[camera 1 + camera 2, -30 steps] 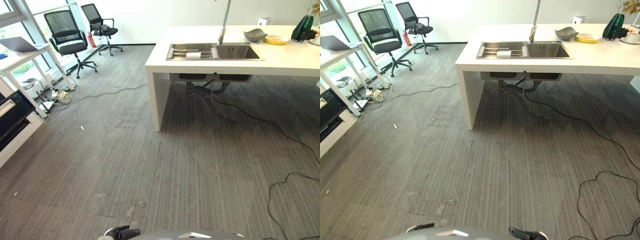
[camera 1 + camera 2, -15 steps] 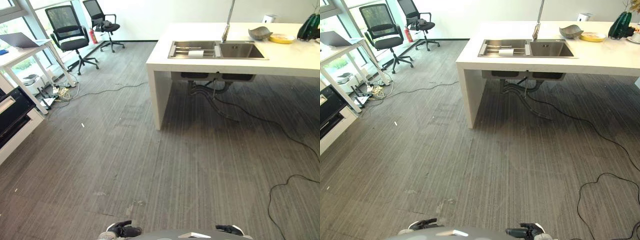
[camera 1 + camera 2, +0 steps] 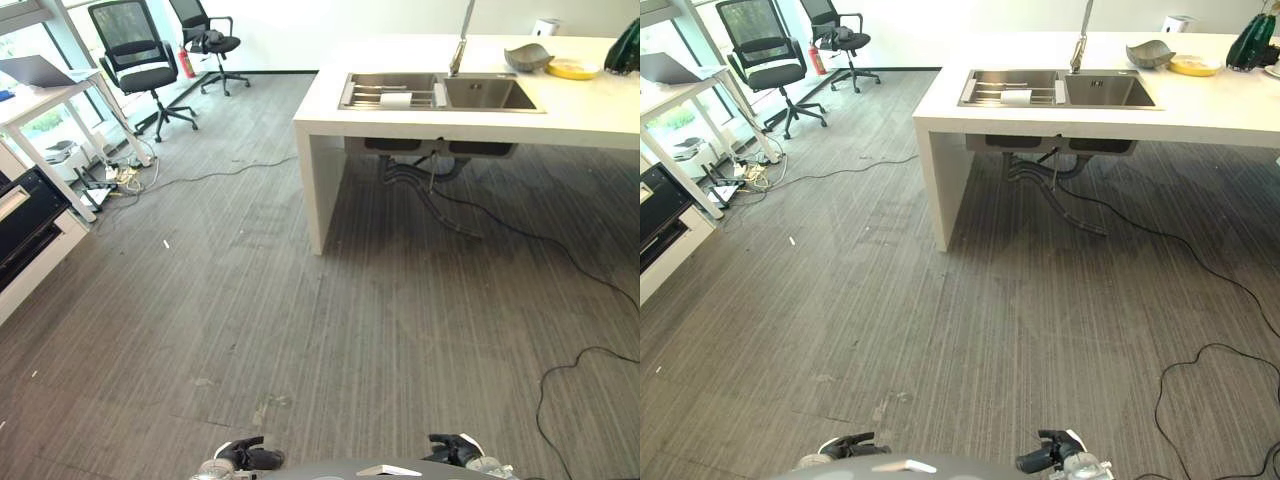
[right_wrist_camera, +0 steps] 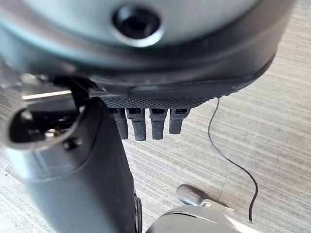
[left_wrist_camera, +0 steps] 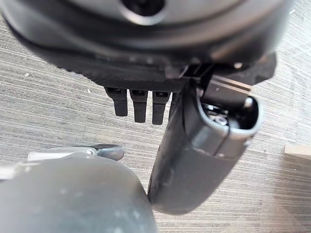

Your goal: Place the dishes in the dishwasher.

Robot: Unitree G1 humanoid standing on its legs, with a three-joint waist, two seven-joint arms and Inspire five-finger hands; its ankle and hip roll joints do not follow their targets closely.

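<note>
While both hands sit low at the bottom edge of the frame, left hand (image 3: 245, 457) and right hand (image 3: 452, 448), we note in their wrist views that the fingers (image 5: 138, 104) hang straight and hold nothing. Ahead, we see open grey floor (image 3: 300, 330) across the middle of the frame. At upper right stands the white counter (image 3: 330, 110), its near edge and left corner facing us, with a sink (image 3: 440, 93) set in it. Far along it, well apart from both hands, lie a grey bowl (image 3: 527, 58) and a yellow plate (image 3: 572, 69). Office chairs (image 3: 140, 70) stand at upper left.
</note>
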